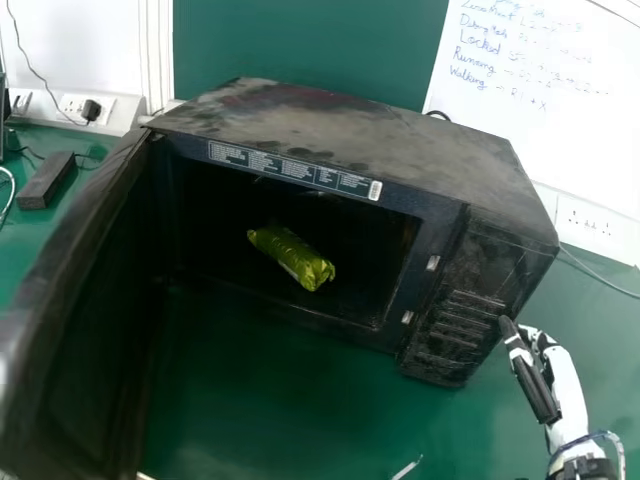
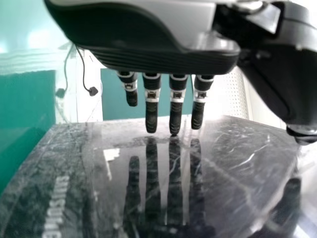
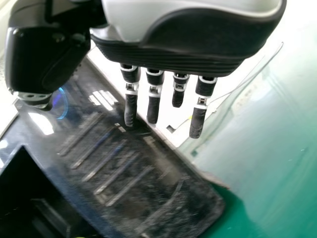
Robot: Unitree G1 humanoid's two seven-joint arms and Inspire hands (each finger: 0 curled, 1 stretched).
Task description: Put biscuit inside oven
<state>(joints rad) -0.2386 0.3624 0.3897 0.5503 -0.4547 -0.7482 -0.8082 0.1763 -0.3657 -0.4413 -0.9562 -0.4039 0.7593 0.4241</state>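
Putting the biscuit in the oven looks done, door perhaps left to close, both robot hands straight-fingered, empty.

A whiteboard bears blue handwriting; left of the whiteboard is a green panel; below the whiteboard, white sockets and a green tabletop.

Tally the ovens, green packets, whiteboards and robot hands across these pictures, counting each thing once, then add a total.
Oven: 1
Green packet: 1
Whiteboard: 1
Robot hands: 2, left robot hand and right robot hand
Total: 5
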